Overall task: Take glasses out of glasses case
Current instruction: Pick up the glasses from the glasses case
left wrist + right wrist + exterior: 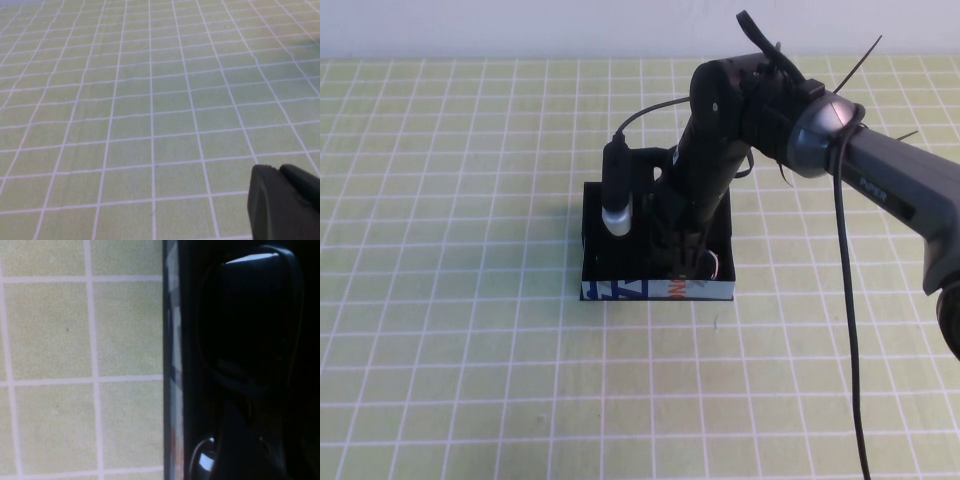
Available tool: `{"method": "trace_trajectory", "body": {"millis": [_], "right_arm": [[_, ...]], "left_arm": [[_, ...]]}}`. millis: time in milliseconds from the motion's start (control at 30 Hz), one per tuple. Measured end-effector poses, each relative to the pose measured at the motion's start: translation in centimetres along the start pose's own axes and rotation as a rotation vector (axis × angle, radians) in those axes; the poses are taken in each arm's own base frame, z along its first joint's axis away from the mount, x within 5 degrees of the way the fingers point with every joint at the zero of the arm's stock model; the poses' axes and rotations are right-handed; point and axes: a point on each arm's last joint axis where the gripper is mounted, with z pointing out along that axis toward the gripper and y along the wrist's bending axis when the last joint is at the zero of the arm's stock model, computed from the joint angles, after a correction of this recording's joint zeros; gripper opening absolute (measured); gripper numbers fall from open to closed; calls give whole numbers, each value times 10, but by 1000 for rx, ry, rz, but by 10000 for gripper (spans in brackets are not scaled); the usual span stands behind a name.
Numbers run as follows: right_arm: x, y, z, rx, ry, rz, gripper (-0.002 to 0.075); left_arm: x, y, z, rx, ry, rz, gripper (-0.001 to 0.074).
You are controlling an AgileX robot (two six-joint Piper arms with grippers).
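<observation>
The glasses case (655,290) is a shallow black box with a white printed front edge, at the middle of the table. My right gripper (686,258) reaches down into it near its front right part, right over the glasses. The black glasses (250,315) lie inside the case; one dark lens and its thick rim fill the right wrist view beside the case's front edge (172,340). In the high view the arm hides most of the glasses. My left gripper (280,172) is out of the high view; it hangs shut and empty over bare mat.
The green gridded mat (470,350) covers the whole table around the case. The right arm's black cable (848,330) hangs across the right side. The wrist camera (617,195) stands over the case's left part.
</observation>
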Motion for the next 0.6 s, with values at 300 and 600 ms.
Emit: {"method": "trace_trajectory", "body": {"millis": [300, 600], "right_arm": [[0, 0, 0, 1, -1, 0, 268], [0, 0, 1, -1, -6, 3, 268]], "left_arm": [[0, 0, 0, 0, 0, 0, -4], [0, 0, 0, 0, 0, 0, -4]]}}
